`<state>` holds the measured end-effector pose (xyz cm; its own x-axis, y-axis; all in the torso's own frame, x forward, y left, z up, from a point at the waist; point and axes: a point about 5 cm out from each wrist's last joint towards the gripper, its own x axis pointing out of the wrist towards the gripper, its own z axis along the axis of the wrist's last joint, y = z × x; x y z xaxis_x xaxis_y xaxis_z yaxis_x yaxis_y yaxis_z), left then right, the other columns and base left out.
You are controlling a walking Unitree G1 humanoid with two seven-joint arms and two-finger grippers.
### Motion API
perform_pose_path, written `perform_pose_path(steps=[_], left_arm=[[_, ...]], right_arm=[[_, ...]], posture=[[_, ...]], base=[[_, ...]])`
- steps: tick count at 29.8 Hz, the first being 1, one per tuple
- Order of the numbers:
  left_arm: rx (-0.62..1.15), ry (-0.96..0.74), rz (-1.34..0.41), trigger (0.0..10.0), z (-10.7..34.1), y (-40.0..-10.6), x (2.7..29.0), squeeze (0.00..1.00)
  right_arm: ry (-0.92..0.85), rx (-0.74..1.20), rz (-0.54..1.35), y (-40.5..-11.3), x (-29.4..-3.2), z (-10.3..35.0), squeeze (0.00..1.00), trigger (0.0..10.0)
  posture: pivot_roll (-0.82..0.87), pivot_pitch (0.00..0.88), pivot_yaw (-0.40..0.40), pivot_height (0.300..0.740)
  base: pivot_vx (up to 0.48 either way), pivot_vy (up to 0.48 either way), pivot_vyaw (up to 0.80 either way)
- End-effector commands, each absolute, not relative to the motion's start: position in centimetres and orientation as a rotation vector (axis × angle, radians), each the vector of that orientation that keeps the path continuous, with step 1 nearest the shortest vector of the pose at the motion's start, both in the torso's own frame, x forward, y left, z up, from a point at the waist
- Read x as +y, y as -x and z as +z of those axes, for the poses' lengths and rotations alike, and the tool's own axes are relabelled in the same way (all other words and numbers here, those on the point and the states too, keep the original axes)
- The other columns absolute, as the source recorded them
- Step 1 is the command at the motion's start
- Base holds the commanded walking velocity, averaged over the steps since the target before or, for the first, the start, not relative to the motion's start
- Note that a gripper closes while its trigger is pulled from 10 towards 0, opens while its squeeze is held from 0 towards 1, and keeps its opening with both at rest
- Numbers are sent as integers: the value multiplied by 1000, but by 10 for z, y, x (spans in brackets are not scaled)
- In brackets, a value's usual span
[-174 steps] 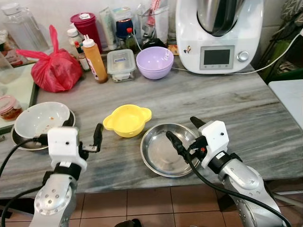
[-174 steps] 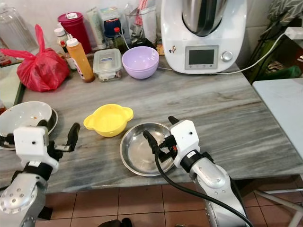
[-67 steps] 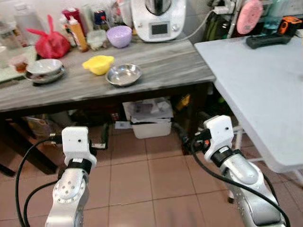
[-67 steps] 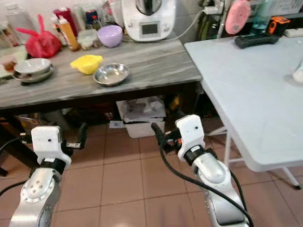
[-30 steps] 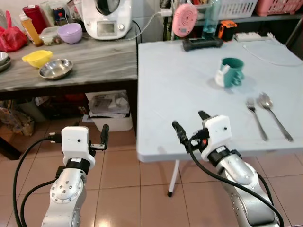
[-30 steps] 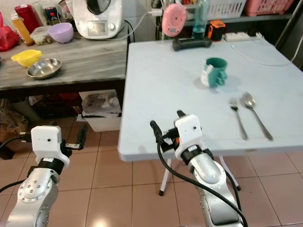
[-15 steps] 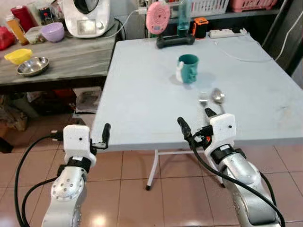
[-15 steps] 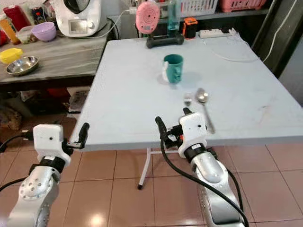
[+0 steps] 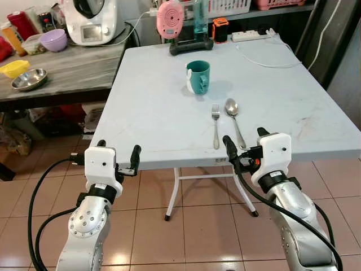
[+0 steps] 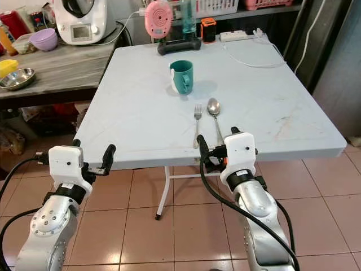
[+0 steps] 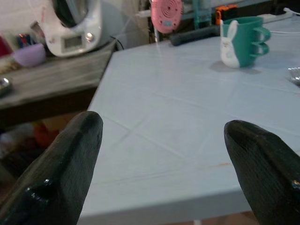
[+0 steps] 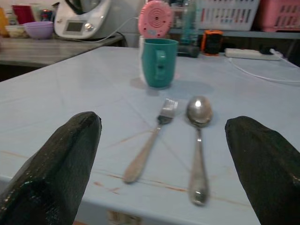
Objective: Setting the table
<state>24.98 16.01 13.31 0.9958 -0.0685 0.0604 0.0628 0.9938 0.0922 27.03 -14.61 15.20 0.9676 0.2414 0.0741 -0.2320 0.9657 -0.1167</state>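
- Pale blue-white folding surface [image 9: 158, 107] sits straight ahead; both hands are held low at its near edge, over the tiled floor [image 9: 197, 226].
- Teal mug [image 9: 198, 77] stands upright toward the far middle of that surface; the left wrist view shows a white rabbit figure on its side.
- Fork [image 9: 215, 125] and spoon [image 9: 234, 124] lie side by side, near the mug on its near-right side, handles pointing to the near edge. Spoon is right of the fork, not touching it.
- Right hand [image 9: 245, 144]: fingers spread, empty, just short of the near edge, in line with the fork and spoon handles.
- Left hand [image 9: 118, 153]: fingers spread, empty, at the near-left corner of the surface.
- Far edge: pink round device [image 9: 172, 12] on a black base, orange-black gadget [image 9: 220, 30], white power strip [image 9: 251, 35] with a cable trailing onto the surface.
- Far left, grey marbled surface [image 9: 73, 62]: steel bowl [image 9: 29, 79], yellow bowl [image 9: 14, 68], lilac bowl [image 9: 55, 40], white kitchen machine [image 9: 93, 20].
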Motion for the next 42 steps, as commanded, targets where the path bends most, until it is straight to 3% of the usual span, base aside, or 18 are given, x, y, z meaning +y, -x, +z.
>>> perform_pose_path(steps=[1,15,42], left_arm=[[-71,-120,-36,10000,134,-251,166,0],[-82,-45,-97,10000,135,-251,163,0],[-57,-44,-153,10000,132,-243,158,0]], right_arm=[[105,-97,253,-272,-140,155,0,10000],[89,-105,260,-275,-135,157,0,10000],[62,-80,263,-269,-131,149,0,10000]], posture=[[-113,92,131,740],[-110,87,130,740],[-98,110,143,740]], base=[[0,0,0],[0,0,-270],[367,0,0]])
